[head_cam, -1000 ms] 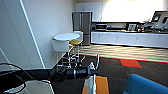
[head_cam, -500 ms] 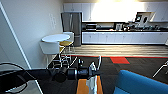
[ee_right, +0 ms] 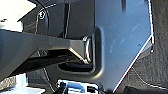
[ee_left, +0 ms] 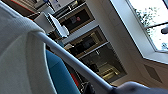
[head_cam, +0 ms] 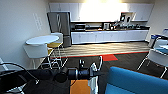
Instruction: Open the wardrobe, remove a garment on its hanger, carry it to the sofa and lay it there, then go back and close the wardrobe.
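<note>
The robot's left arm reaches out low in front of it, and the left gripper (head_cam: 96, 72) has hold of the white hanger (head_cam: 100, 62). The hanger's thin hook sticks up above the gripper. The white shirt (head_cam: 93, 83) hangs down below it, right at the near left corner of the blue sofa (head_cam: 135, 81). I cannot make out how tightly the fingers are closed, but the hanger stays up in them.

From the left wrist, the shirt (ee_left: 20, 57) is very close and looks soft and bumpy. The hanger's white bar (ee_left: 75, 65) runs slanted across it, and a bit of the blue sofa (ee_left: 60, 75) peeks out behind.

The right wrist view shows dark robot parts over dark carpet (ee_right: 160, 50), so I cannot tell about the right fingers.

Past the sofa there is a kitchen with white cabinets (head_cam: 107, 36) and a grey fridge (head_cam: 60, 25). A round white table (head_cam: 42, 40) with a yellow stool (head_cam: 53, 45) stands by the left wall. White chairs (head_cam: 156, 56) sit on the right.
</note>
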Motion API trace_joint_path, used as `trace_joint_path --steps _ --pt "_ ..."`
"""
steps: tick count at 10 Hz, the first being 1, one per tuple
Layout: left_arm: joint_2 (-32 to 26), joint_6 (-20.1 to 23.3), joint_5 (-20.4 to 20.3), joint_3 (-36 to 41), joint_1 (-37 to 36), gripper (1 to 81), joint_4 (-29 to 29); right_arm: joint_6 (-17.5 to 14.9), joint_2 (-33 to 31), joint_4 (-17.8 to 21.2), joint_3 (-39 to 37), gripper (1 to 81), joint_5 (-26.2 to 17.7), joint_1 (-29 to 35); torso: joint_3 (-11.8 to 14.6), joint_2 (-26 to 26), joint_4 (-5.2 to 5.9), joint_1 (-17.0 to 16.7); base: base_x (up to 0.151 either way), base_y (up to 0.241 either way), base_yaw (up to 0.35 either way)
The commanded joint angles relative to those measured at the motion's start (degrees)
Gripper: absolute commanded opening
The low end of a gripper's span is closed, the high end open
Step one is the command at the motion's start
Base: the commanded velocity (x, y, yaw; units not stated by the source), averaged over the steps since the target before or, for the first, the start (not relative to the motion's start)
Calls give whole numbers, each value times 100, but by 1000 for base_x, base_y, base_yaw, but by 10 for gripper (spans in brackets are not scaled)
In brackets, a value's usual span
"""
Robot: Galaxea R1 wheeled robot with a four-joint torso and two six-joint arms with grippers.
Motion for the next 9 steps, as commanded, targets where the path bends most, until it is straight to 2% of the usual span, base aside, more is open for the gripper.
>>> trace_joint_path --steps 1,2,4,6,9 --pt "78 34 -201 152 -809 10 170 7 -39 -48 34 811 -276 124 -238 0 0 0 0 0 -303" --pt "113 34 -201 143 -809 10 170 7 -39 -57 42 811 -276 116 -471 0 0 0 0 0 -306" --pt "174 34 -201 99 -809 10 170 7 -21 -57 43 811 -276 133 -265 -2 0 -5 0 0 -307" --pt "357 17 -201 -84 -817 10 161 7 -21 -48 34 811 -276 134 -400 5 0 4 0 0 -307" --pt "798 8 -69 -428 -905 10 109 7 -21 -48 16 811 -276 142 -411 5 0 2 0 0 -308"
